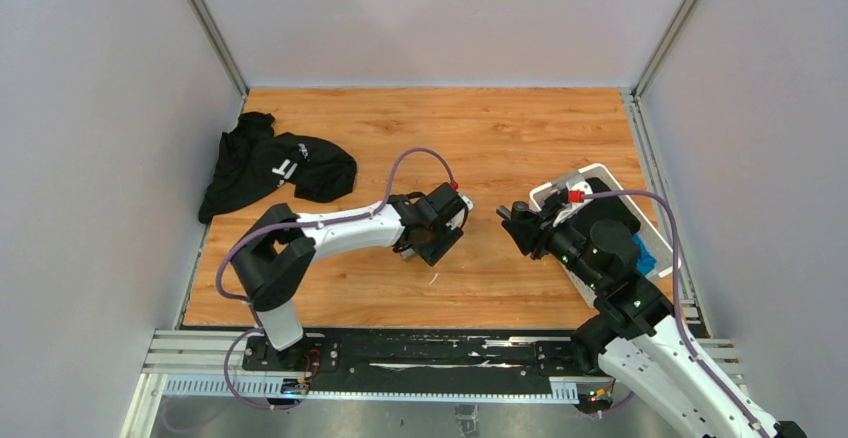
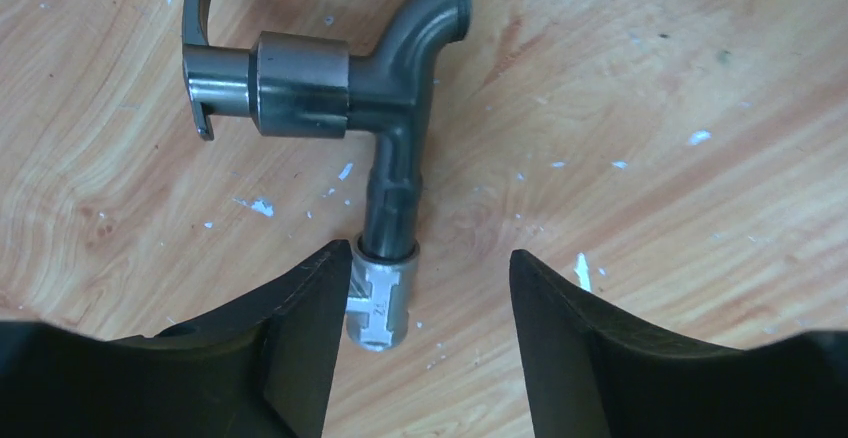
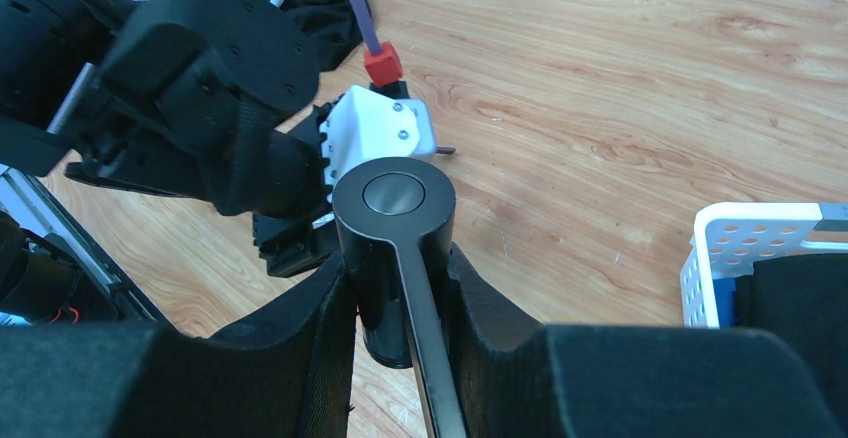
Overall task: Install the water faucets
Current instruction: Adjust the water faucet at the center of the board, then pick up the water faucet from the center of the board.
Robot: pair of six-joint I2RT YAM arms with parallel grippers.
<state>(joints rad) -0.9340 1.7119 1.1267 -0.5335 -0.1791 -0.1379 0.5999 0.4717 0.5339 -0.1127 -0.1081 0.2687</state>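
One of the water faucets [image 2: 385,108], dark grey with a curved spout and a thin lever handle, lies flat on the wood. Its stem ends in a small silver fitting [image 2: 380,303]. My left gripper [image 2: 426,270] is open and straddles that fitting. The left finger [image 2: 300,338] is against the fitting and the right finger stands well clear of it. My right gripper [image 3: 398,268] is shut on a second faucet [image 3: 395,220], held above the table with its round cap and lever toward the camera. In the top view the left gripper [image 1: 432,234] and the right gripper [image 1: 518,220] face each other mid-table.
A black cloth garment [image 1: 275,166] lies at the back left. A white perforated basket [image 1: 598,180] sits at the right edge behind the right arm, its corner [image 3: 745,248] also in the right wrist view. Grey walls enclose the table on three sides.
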